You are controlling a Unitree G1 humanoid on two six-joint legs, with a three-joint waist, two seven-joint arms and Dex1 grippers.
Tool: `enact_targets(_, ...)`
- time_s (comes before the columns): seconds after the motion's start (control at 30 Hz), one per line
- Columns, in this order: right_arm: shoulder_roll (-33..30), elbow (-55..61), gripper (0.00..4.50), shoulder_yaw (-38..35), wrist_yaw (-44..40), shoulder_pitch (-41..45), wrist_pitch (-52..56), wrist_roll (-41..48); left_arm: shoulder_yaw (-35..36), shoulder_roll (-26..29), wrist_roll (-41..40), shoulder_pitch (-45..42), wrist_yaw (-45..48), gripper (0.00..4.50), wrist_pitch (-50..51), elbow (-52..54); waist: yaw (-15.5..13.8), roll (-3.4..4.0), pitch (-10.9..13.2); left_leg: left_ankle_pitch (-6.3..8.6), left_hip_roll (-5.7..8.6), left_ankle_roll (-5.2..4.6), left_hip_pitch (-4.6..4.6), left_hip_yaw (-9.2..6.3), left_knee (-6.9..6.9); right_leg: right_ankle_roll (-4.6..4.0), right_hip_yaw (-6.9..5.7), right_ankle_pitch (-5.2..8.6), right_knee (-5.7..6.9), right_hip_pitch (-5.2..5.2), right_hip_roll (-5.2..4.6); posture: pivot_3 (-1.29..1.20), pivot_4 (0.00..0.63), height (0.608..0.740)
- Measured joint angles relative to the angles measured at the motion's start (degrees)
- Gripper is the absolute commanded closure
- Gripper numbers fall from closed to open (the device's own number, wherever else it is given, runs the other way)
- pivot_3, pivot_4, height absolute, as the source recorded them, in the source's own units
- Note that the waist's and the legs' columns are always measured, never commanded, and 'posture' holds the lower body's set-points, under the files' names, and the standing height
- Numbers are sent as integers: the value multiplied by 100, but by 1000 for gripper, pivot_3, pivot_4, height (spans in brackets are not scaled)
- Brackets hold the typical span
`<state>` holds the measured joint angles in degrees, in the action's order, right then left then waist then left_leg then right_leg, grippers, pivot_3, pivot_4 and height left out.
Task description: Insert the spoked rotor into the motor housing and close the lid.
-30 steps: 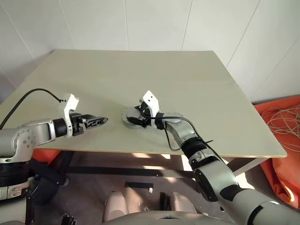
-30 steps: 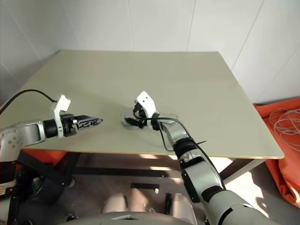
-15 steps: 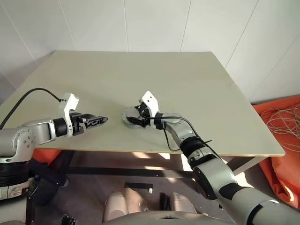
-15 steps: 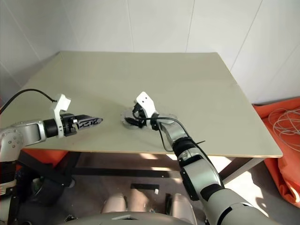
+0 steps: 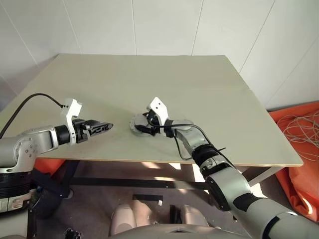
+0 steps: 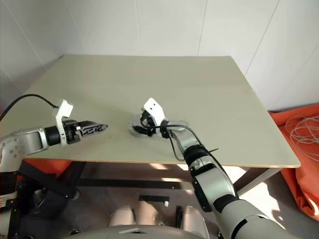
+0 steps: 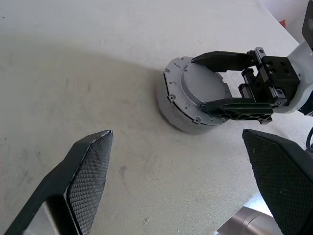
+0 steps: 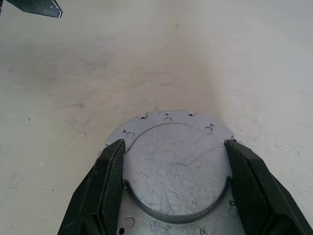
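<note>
A scratched grey metal disc, the lid (image 8: 176, 171), is flanked by two black fingers (image 8: 111, 188) of the right gripper (image 8: 177, 188), on a pale table (image 8: 146, 54).

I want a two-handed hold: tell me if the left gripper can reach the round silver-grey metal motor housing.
Likely yes: bare table separates the open left gripper from the motor housing's side; the right gripper grips its top.

No visible change between pictures

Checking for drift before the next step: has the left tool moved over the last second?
No. The left tool hangs at the same spot beside the motor housing near the table front edge.
</note>
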<state>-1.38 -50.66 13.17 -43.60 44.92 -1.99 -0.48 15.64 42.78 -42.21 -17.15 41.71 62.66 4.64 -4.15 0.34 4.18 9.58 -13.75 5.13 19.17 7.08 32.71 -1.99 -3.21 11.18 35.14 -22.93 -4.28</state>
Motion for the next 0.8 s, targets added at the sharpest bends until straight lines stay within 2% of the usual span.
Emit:
enact_targets(0.4,-10,-73,1391,60,33,111,109,-54,-22,-16,90,40,101,0,-173,-95,9,2,-1,0,6,-1,-7,0,-31,0,-1,0,-31,6,0,0,0,740)
enact_targets(0.63,-13,-93,1391,90,77,132,116,-90,-141,-488,56,-34,10,0,-192,-146,8,7,-5,1,8,-1,-11,0,-33,1,-2,0,-35,12,0,0,0,740)
enact_targets(0.8,-22,-90,1391,100,94,132,115,-94,-401,-935,43,-192,-237,1149,-36,-96,5,8,-5,1,7,-1,-11,0,-34,2,-4,1,-40,14,0,0,0,740)
